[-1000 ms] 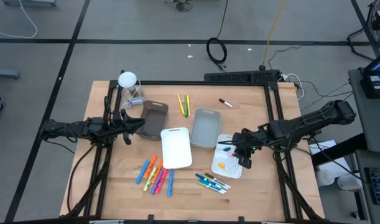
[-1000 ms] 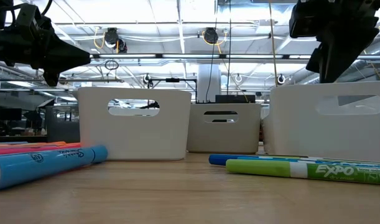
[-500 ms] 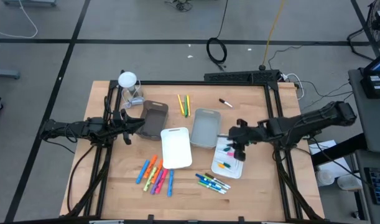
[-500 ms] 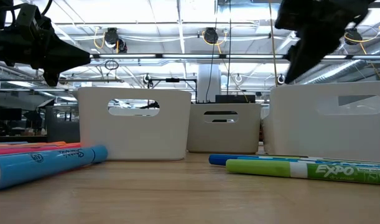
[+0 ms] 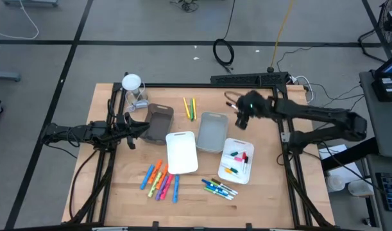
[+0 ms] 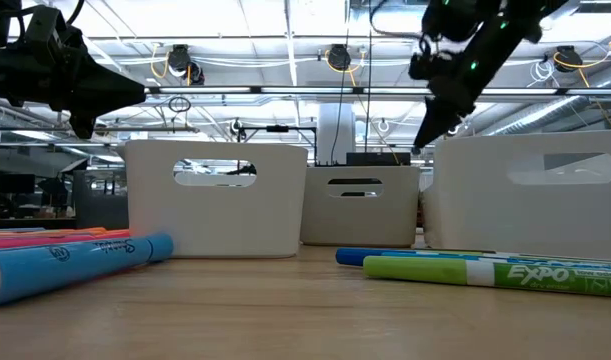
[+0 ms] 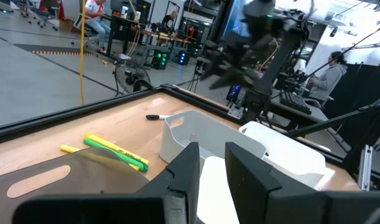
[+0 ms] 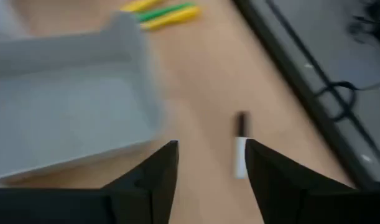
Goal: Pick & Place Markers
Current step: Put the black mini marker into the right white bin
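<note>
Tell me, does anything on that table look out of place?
One white marker with a black cap lies alone near the table's far edge, apart from the grouped markers. The right gripper, fingers open, hovers above it.

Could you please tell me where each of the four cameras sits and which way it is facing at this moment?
High view: above the table, looking straight down; both arms show, right hand over the far side.
Low view: at tabletop height, looking level past markers to three trays; both arms enter from above.
Left wrist view: on the left arm, facing across the table; its fingers show.
Right wrist view: on the right arm, looking down at a white marker; its fingers show, parted.
Shared: both wrist views show the grey tray and yellow-green markers.
</note>
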Robot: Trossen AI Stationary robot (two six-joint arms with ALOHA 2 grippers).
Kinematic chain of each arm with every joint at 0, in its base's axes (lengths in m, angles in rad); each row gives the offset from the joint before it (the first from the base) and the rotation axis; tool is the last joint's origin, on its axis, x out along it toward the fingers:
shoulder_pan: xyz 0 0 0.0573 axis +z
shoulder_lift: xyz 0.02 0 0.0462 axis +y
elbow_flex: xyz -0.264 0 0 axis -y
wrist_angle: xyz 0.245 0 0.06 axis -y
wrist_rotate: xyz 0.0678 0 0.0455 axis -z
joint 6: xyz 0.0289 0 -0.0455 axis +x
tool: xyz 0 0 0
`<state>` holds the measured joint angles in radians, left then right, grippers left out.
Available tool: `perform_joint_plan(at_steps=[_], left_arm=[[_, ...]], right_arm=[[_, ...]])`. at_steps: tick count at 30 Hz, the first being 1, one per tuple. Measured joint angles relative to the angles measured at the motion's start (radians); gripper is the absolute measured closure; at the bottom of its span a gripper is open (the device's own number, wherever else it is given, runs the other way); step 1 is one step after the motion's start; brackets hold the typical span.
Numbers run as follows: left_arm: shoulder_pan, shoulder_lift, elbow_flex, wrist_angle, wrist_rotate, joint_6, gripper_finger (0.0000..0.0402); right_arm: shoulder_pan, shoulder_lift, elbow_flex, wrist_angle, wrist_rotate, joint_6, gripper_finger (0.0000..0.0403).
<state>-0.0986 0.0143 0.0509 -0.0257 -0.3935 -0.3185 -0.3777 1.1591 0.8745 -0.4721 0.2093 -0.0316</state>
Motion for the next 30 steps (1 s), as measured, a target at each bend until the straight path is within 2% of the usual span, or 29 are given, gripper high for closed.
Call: perform_joint_plan(at_steps=[3, 7, 9, 17, 19, 23, 30], left_arm=[[0.000, 0.000, 0.000, 0.000, 0.000, 0.000, 0.0323], [0.000, 0.000, 0.000, 0.000, 0.000, 0.000, 0.0323], [0.000, 0.000, 0.000, -0.001, 0.000, 0.000, 0.0323], [0.000, 0.000, 0.000, 0.000, 0.000, 0.000, 0.0323], [0.000, 0.000, 0.000, 0.000, 0.000, 0.000, 0.0323], [0.000, 0.000, 0.000, 0.000, 0.000, 0.000, 0.0323], [0.000, 0.000, 0.000, 0.000, 0.000, 0.000, 0.0323]], right_arm=[[-0.100, 0.059, 0.001, 0.042, -0.033, -0.057, 0.0211], [-0.192, 0.178, 0.001, 0.085, -0.190, -0.080, 0.0207], [-0.224, 0.240, 0.001, 0.088, -0.231, -0.107, 0.0208], [-0.310, 0.424, 0.001, 0.114, -0.240, -0.139, 0.0209], [-0.319, 0.451, 0.001, 0.135, -0.246, -0.149, 0.0209], [-0.333, 0.500, 0.001, 0.189, -0.338, -0.150, 0.0214], [-0.343, 0.545, 0.004, 0.206, -0.336, -0.125, 0.0236]])
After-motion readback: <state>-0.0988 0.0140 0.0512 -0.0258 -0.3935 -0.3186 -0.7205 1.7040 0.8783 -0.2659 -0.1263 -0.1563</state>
